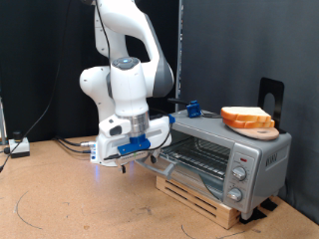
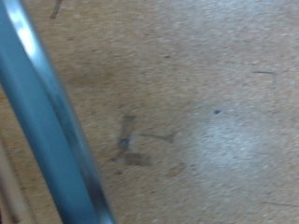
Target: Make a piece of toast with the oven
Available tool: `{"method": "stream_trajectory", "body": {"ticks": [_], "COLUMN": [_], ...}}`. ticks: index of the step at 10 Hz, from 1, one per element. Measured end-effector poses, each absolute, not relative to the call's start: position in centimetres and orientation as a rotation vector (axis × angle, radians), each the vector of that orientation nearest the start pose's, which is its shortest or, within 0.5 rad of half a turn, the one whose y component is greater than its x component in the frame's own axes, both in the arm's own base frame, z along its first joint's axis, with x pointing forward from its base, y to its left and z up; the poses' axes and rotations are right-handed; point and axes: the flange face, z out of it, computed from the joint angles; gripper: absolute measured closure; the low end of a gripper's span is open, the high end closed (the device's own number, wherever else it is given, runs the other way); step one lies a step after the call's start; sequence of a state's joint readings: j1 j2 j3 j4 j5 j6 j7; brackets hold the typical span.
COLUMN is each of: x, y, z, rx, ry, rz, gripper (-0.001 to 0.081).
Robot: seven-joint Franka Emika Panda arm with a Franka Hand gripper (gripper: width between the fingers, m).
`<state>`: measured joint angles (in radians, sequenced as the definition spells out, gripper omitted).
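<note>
The silver oven (image 1: 261, 151) stands at the exterior view's right on a slatted wooden base (image 1: 204, 202). Its glass door (image 1: 165, 165) hangs open towards the arm, and the wire rack (image 1: 199, 152) shows inside. Two stacked slices of toast (image 1: 242, 116) lie on a round wooden board (image 1: 263, 130) on top of the oven. My gripper (image 1: 128, 151), with a blue bracket, is low at the door's outer edge, by the handle. The wrist view shows a grey-blue bar (image 2: 47, 121) slanting across bare tabletop (image 2: 196, 103); no fingers show there.
Knobs (image 1: 239, 175) sit on the oven's right panel. A small blue object (image 1: 189, 107) rests on the oven top near the arm. A black stand (image 1: 271, 95) rises behind the toast. Cables and a box (image 1: 15, 147) lie at the left of the brown table.
</note>
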<state>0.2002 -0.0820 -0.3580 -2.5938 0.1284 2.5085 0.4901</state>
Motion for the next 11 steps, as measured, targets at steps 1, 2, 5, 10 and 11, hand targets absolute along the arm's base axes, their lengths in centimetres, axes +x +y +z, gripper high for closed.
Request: {"method": "stream_trajectory", "body": {"ticks": [1,2,5,10,11], "x": [43.3,43.6,44.1,45.7,46.0], "y": [-7.3,-7.9,-9.2,-9.9,-9.9], "z": [27.6,26.8,24.0,19.7,19.0], "rx": [-2.844,-2.855,-2.880,-2.842,-2.838], "ry": [1.126,1.146,1.197,1.337,1.357], "rz": [0.035,0.040,0.066,0.112,0.111], "gripper": [-0.0003,-0.0003,-0.0003,-0.0003,-0.0003]}}
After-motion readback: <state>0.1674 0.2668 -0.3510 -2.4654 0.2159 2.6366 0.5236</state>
